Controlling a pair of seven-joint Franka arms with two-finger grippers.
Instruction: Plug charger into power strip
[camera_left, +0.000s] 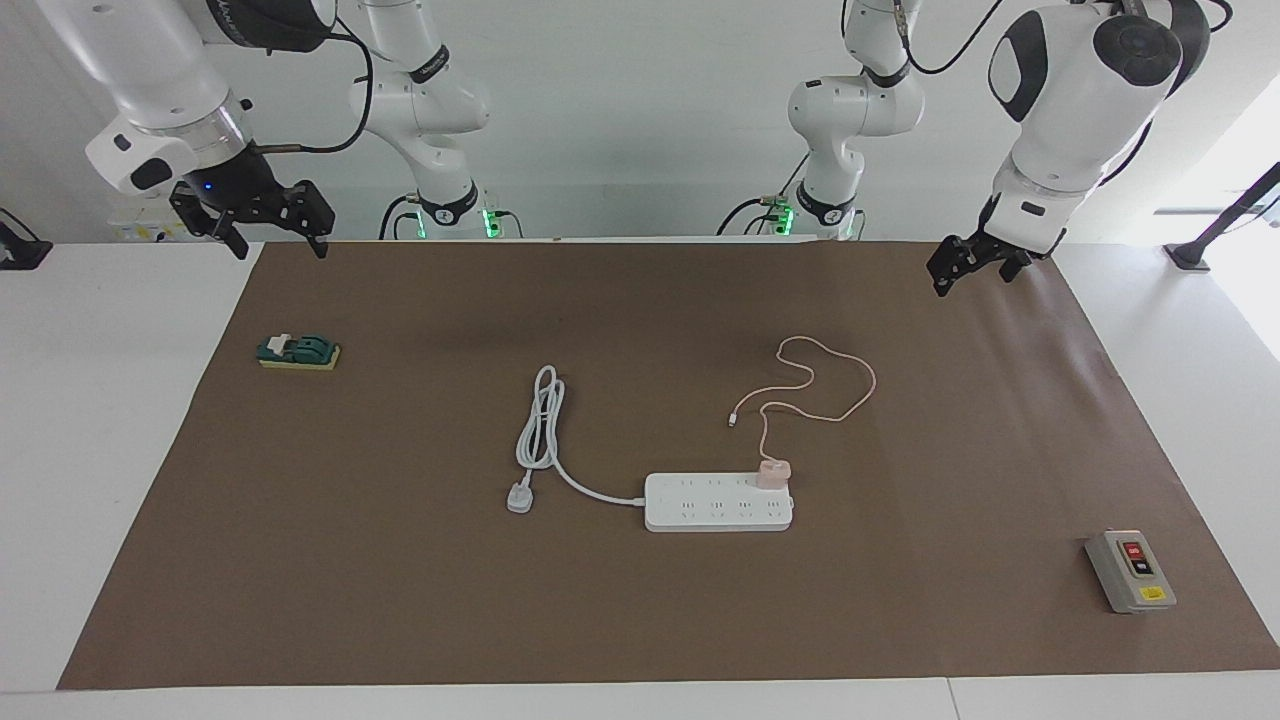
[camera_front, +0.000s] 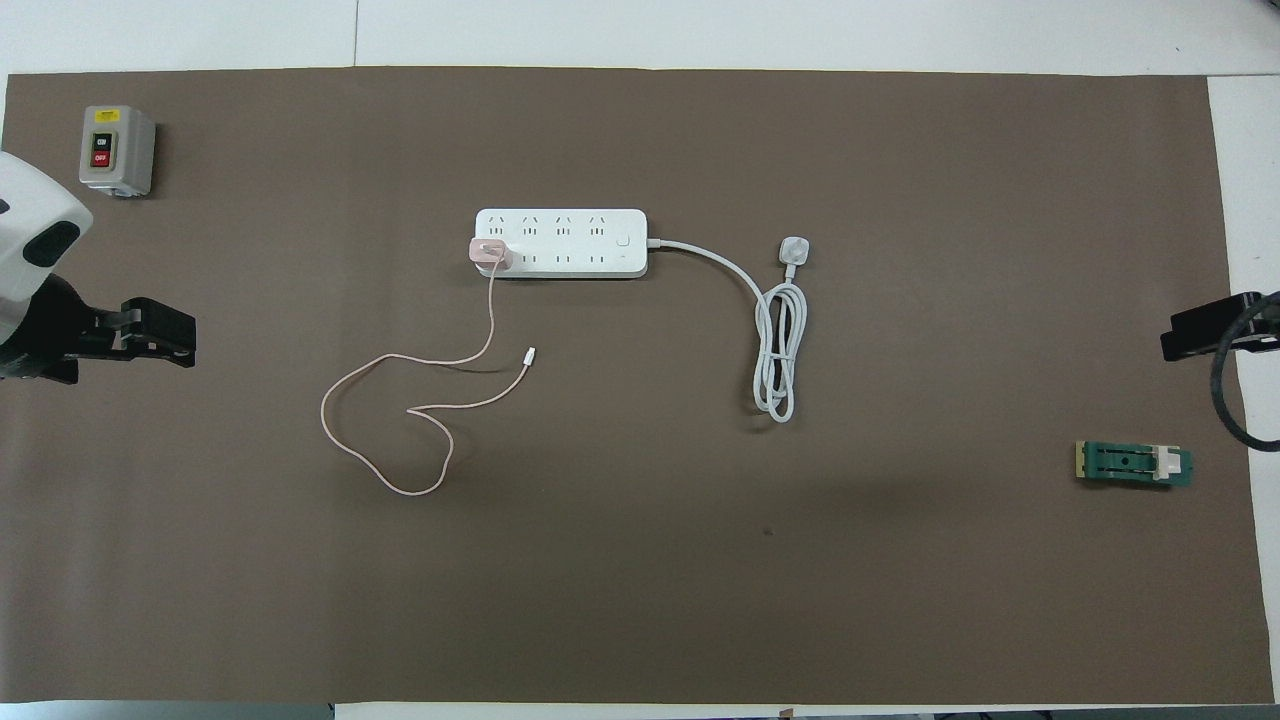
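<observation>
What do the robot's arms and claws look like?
Both arms are glossy white with rounded joints and dark bands. Black cables loop along them. The right arm has a silver ring at its wrist and a tiny blue light. The right claw and left claw are black with two fingers each.

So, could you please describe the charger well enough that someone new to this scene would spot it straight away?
Start from the long flat white power strip in the middle of the brown mat. On the strip's end toward the left arm sits the small pale pink cube-shaped charger, its thin pink cable looping toward the robots. Its pink colour separates it from the white plug on the strip's thick cord.
</observation>
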